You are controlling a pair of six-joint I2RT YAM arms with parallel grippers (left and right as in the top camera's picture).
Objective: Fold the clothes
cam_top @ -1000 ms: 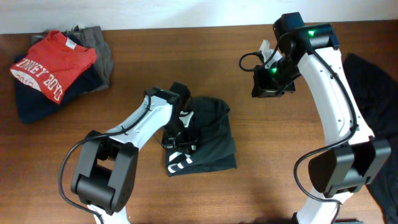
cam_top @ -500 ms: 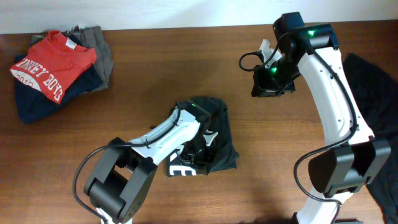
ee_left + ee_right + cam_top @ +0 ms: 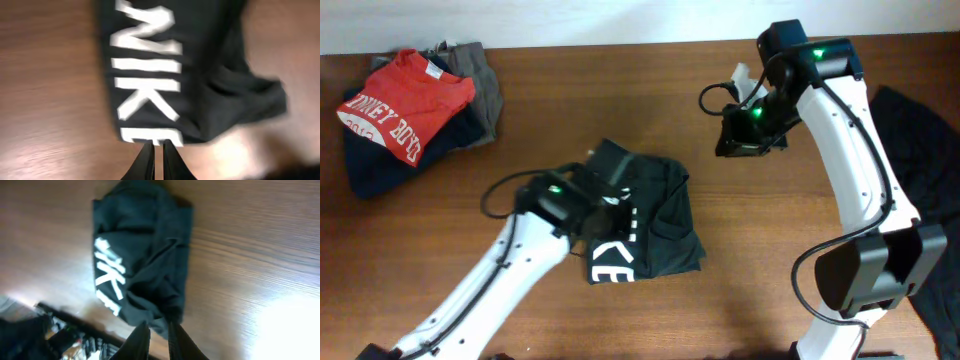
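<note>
Pulled back from the black T-shirt (image 3: 665, 225) after a pass across it.
Shows the left gripper (image 3: 157, 161) nearly pressed together and empty, with the lettered edge just ahead of its tips; the right gripper (image 3: 156, 340) slightly spread, empty, raised well clear of the shirt ahead of it. Suggests a fold just finished, tidying or stacking next.

Matt black cloth shirt (image 3: 665, 220); smooth, seemingly varnished wood table (image 3: 620, 100).
</note>
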